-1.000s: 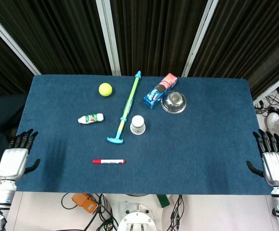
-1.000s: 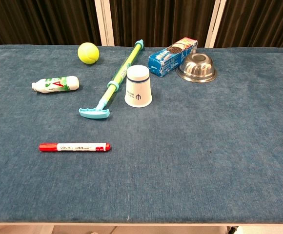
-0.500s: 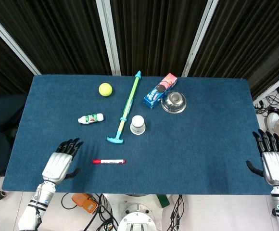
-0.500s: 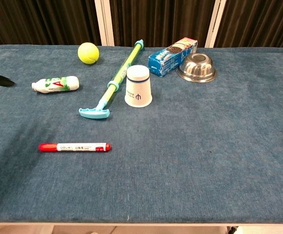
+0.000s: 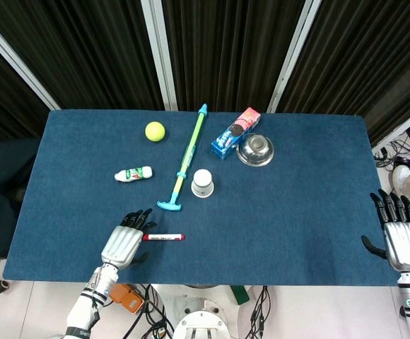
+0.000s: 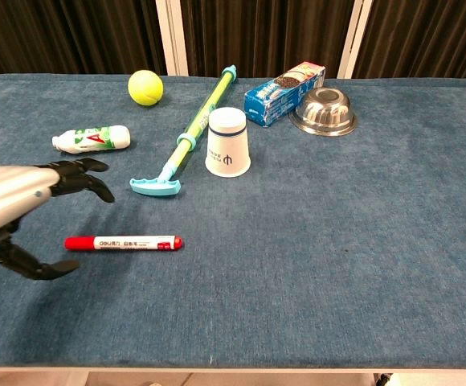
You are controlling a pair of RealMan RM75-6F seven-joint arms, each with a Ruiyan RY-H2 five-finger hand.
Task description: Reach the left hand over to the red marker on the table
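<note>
The left hand [image 5: 124, 242] is hovering at the near left part of the blue-covered desk [image 5: 297, 212], fingers apart and holding nothing — in the chest view its dark fingers [image 6: 80, 178] are reaching out above the thumb, with the left end of the red marker [image 6: 123, 242] lying in the gap between them, and I cannot tell whether any finger is touching it. The red marker is lying flat on the desk near the front edge, lengthwise left to right, its white labelled barrel between two red ends; in the head view the fingertips are sitting right at its left end. Farther back on the left a small white bottle [image 5: 133, 174] with a green and red label is lying on its side, and behind it a yellow-green tennis ball [image 5: 155, 131] is resting near the far edge. To the right of these a long green and teal stick toy [image 5: 186, 159] is lying at a slant, its T-shaped foot pointing toward the front. Just beside it a white paper cup [image 5: 202, 183] is standing upside down. Farther right a blue and pink biscuit packet [image 5: 235, 132] is lying aslant, with a metal bowl [image 5: 255, 150] overturned just beside it. At the far right — off the desk's edge — the right hand [image 5: 404, 237] is hanging with fingers straight and apart, holding nothing.
</note>
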